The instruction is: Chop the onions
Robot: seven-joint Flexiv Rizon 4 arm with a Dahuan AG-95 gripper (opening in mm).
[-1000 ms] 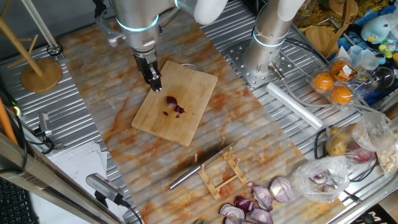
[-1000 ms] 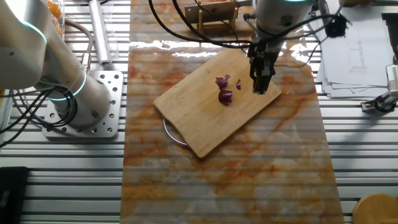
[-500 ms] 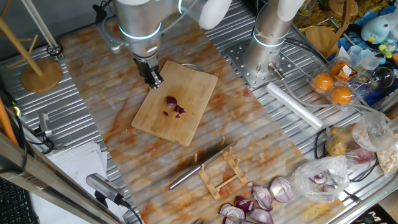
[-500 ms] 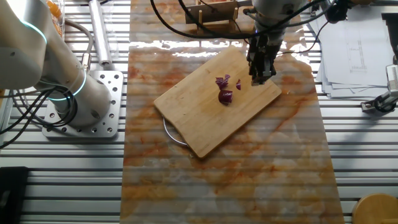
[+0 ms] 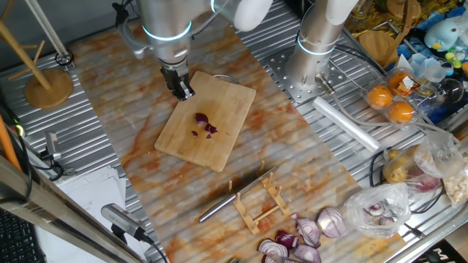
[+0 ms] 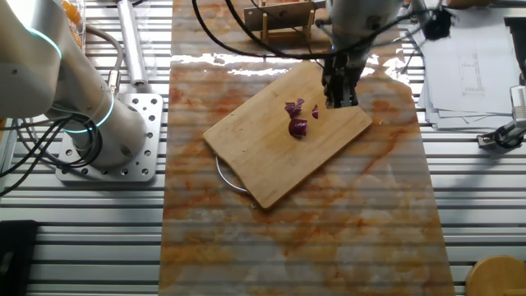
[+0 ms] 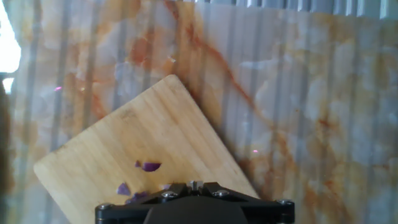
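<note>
Marbled table point(image 5: 292, 146), cutting board point(image 5: 219, 139), onions point(image 5: 205, 126)

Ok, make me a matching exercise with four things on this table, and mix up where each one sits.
Things:
1. onions
2. knife
3. pincer
4. oranges

Places:
A. in a clear container at the table's edge
B. above the cutting board's corner
C. lying across a wooden rack
D. in the middle of the cutting board

Pairs: 1-D, 2-C, 3-B, 4-A
</note>
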